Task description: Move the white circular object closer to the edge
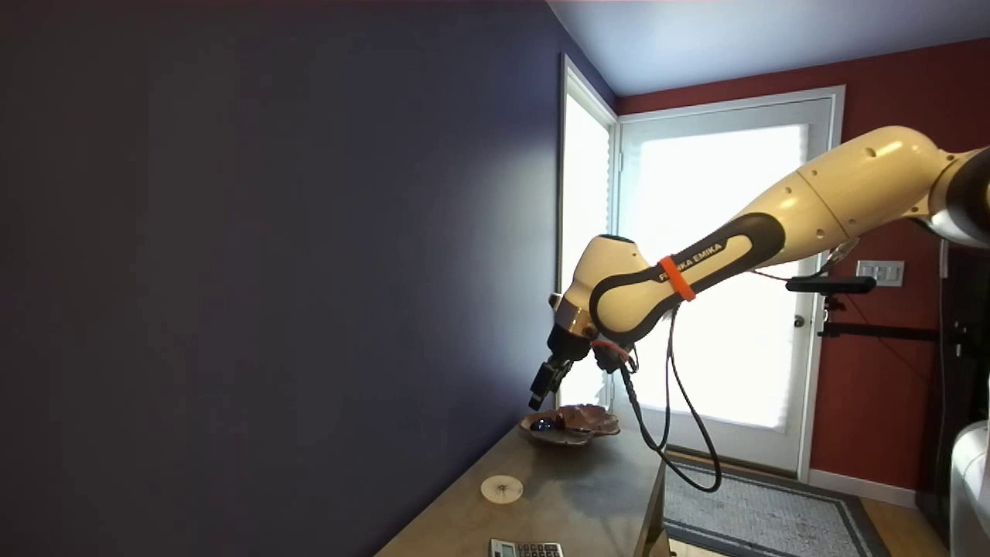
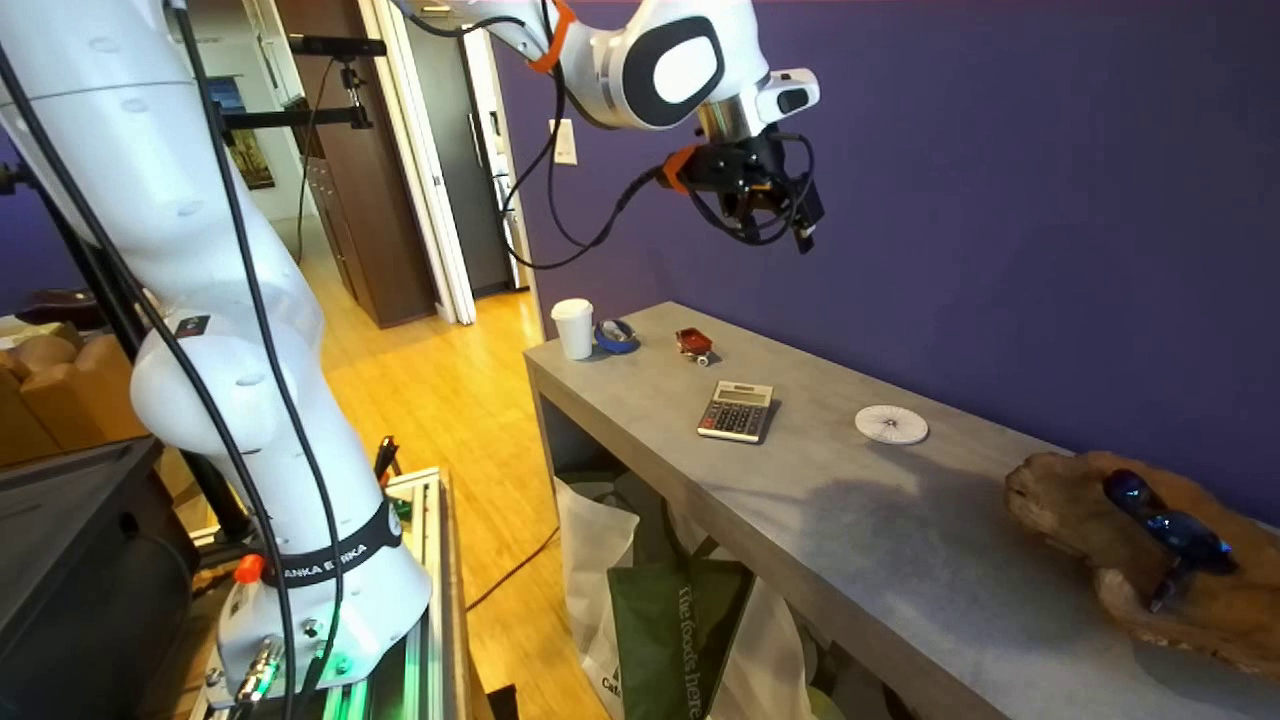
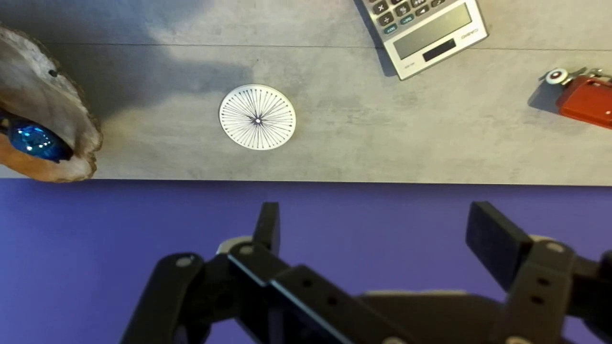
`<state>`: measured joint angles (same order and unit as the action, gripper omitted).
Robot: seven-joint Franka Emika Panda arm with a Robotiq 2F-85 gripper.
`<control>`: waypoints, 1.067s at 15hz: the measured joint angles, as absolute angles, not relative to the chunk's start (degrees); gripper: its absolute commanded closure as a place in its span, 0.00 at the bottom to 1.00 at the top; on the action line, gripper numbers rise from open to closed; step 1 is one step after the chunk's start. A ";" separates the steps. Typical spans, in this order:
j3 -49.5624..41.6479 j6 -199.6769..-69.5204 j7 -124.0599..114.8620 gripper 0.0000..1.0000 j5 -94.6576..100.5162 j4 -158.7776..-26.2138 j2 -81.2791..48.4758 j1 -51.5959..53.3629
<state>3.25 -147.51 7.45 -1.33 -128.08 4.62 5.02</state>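
The white circular object (image 1: 502, 489) is a flat round disc with dark lines running out from a dark centre spot. It lies flat on the grey tabletop (image 2: 860, 520), near the wall side, and shows in an exterior view (image 2: 891, 425). In the wrist view the disc (image 3: 257, 117) is left of centre, and the table's wall-side edge runs just below it. My gripper (image 3: 373, 215) is open, with nothing between the fingers. It hangs in the air well above the table, close to the wall, as seen in both exterior views (image 1: 535, 401) (image 2: 805, 240).
A shallow brownish bowl (image 1: 595, 419) holds dark blue sunglasses (image 2: 1190, 540). A calculator (image 2: 738, 411) and a red toy (image 2: 694, 343) lie on the disc's other side. A white cup (image 2: 573, 330) and a blue ring-shaped item (image 2: 615, 336) stand at the table end. A purple wall (image 2: 1000, 200) borders the table.
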 measured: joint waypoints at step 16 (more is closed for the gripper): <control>2.65 -151.36 6.09 0.00 1.62 -124.73 -2.71 3.99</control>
<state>2.65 -151.36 6.09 1.62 -124.73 -2.71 3.99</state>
